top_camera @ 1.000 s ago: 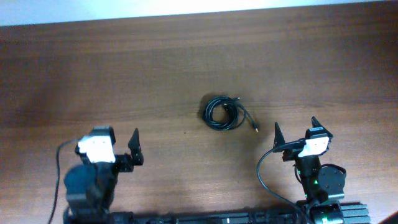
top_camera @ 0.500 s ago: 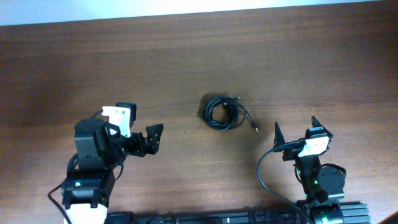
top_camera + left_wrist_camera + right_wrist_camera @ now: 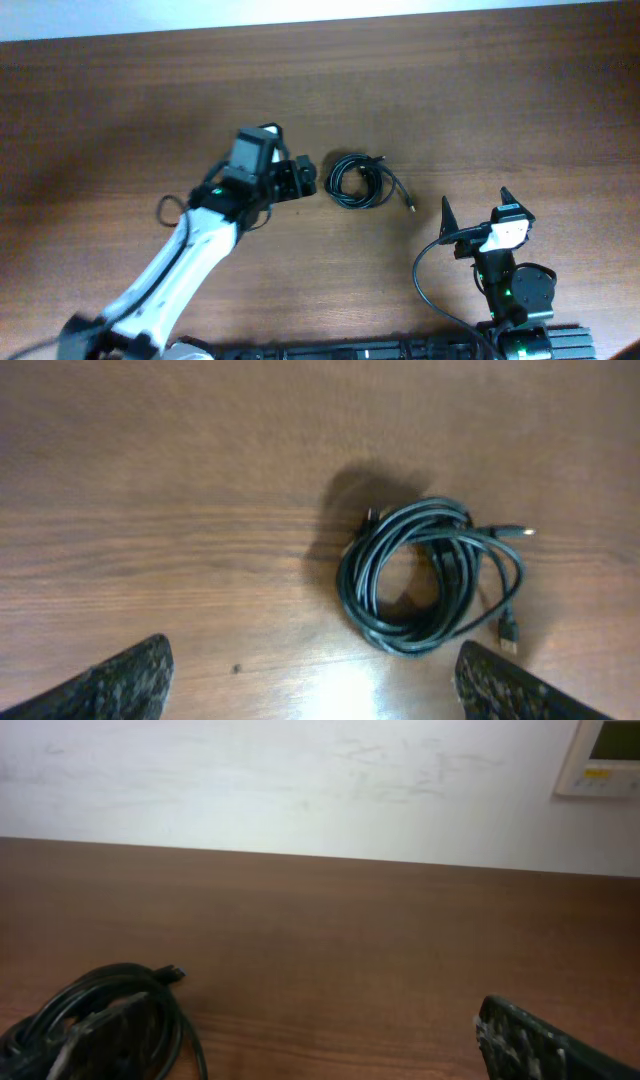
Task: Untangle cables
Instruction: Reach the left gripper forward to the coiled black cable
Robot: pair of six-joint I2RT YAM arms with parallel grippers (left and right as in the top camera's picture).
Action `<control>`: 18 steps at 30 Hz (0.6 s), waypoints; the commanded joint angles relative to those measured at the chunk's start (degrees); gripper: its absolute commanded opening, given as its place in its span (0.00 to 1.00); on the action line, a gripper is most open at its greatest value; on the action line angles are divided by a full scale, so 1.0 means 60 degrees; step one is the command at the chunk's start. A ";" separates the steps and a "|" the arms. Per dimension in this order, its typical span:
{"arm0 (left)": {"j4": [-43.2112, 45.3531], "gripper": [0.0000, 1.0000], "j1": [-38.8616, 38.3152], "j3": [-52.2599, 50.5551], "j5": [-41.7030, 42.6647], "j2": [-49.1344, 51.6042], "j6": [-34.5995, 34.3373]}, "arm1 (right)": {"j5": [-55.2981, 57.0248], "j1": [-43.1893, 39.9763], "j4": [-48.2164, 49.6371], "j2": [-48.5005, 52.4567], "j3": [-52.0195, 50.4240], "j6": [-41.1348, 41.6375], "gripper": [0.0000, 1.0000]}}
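Brown wooden table (image 3: 120, 110), open wood on every side (room enough to spread loops); the cables (image 3: 357, 183) lie as 1 tight coil at frame centre, a plug tail trailing lower right; the left gripper (image 3: 303, 180) hovers just left of the coil, jaws wide, holding nothing; the right gripper (image 3: 474, 208), also spread and empty, stands well apart at lower right; left is nearer.

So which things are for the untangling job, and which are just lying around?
For the job: the cables, one black coil; the left gripper, open beside it; the right gripper, open, farther off.
Just there: the wooden table; the wall panel with a small screen.
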 commanded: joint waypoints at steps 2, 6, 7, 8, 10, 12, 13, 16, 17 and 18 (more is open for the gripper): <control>0.1228 0.93 -0.1228 0.0098 0.0798 0.1676 -0.0747 | 0.0073 0.0073 -0.0007 -0.0062 -0.0076 0.0011 1.00; 0.1803 0.95 -0.1825 0.0095 0.0718 0.2237 -0.0747 | 0.0076 0.0073 -0.0007 -0.0062 -0.0076 0.0011 1.00; 0.1832 0.95 -0.1843 0.0095 0.0608 0.2259 -0.0747 | 0.0073 0.0073 -0.0007 -0.0062 -0.0076 0.0011 1.00; 0.1865 0.95 -0.1843 0.0095 0.0557 0.2262 -0.0747 | 0.0073 0.0073 -0.0007 -0.0062 -0.0076 0.0011 1.00; 0.1861 0.95 -0.1843 0.0095 0.0506 0.2262 -0.0747 | 0.0076 0.0073 -0.0007 -0.0062 -0.0076 0.0011 1.00; 0.1865 0.94 -0.1843 0.0095 0.0503 0.2262 -0.0747 | 0.0073 0.0073 -0.0007 -0.0062 -0.0076 0.0011 1.00; 0.1861 0.93 -0.1847 0.0095 0.0503 0.2262 -0.0750 | 0.0073 0.0073 -0.0007 -0.0062 -0.0076 0.0011 1.00; 0.1894 0.93 -0.1898 0.0095 0.0412 0.2291 -0.0794 | 0.0073 0.0073 -0.0007 -0.0062 -0.0076 0.0011 1.00; 0.1920 0.93 -0.2022 0.0095 0.0138 0.2350 -0.0984 | 0.0076 0.0073 -0.0007 -0.0062 -0.0076 0.0011 1.00; 0.2091 0.95 -0.2255 0.0095 0.0007 0.2503 -0.1107 | 0.0076 0.0073 -0.0007 -0.0062 -0.0076 0.0011 1.00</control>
